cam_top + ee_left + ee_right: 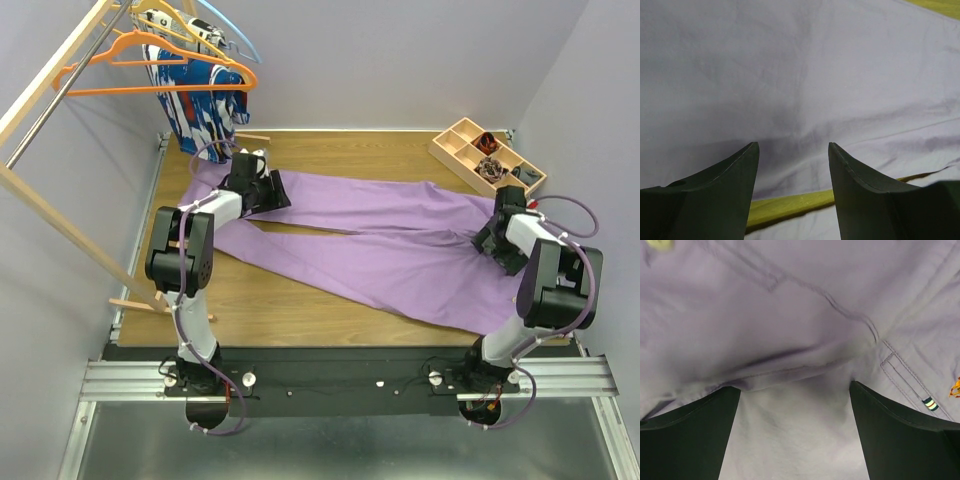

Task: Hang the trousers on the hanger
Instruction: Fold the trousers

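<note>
The lilac trousers [380, 235] lie spread flat across the wooden table, legs toward the far left and waist toward the right. My left gripper [272, 196] is low over the upper leg near its end. In the left wrist view it [794, 145] stands open above smooth cloth [790, 75], with a strip of table showing between the legs. My right gripper [484, 243] is down on the waist end. Its jaws [795, 387] stand wide open with folded, seamed fabric [790, 315] between them. The bright orange hanger [120, 90] hangs empty on the rail at the far left.
A wooden rack [55, 75] stands along the left side and carries a paler hanger [165, 15], a light blue hanger [240, 35] and a blue, white and red patterned garment [205, 115]. A wooden compartment tray [455, 145] with small items sits at the back right.
</note>
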Controlling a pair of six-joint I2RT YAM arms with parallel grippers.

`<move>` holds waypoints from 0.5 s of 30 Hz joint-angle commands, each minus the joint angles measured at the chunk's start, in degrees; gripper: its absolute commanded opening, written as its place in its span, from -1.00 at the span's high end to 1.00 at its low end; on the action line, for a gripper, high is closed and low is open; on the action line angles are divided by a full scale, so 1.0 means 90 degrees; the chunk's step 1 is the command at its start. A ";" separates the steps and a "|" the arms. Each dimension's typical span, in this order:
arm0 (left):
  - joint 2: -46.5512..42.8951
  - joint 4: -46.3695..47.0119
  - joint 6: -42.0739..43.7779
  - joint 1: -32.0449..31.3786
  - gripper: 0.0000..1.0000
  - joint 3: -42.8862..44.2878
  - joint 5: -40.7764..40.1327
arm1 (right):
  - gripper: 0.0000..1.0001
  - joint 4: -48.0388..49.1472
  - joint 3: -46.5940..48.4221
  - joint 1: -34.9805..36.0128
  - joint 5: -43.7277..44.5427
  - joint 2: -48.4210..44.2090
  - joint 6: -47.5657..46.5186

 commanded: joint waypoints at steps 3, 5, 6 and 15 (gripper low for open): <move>0.0118 0.0031 -0.0050 -0.0351 -0.33 0.0158 0.0271 | -1.00 0.0489 0.0554 -0.0314 0.0764 0.1046 -0.0836; 0.0167 0.0021 -0.0031 -0.0400 -0.33 0.0158 0.0252 | -1.00 0.0498 0.0759 -0.0323 0.0988 0.1154 -0.1061; 0.0176 0.0011 -0.0040 -0.0420 -0.33 0.0158 0.0261 | -1.00 0.0498 0.0818 -0.0333 0.1037 0.1251 -0.1130; 0.0265 -0.0144 0.0155 -0.0557 -0.33 0.0763 0.0262 | -1.00 0.0479 0.1072 -0.0392 0.0375 0.1067 -0.1540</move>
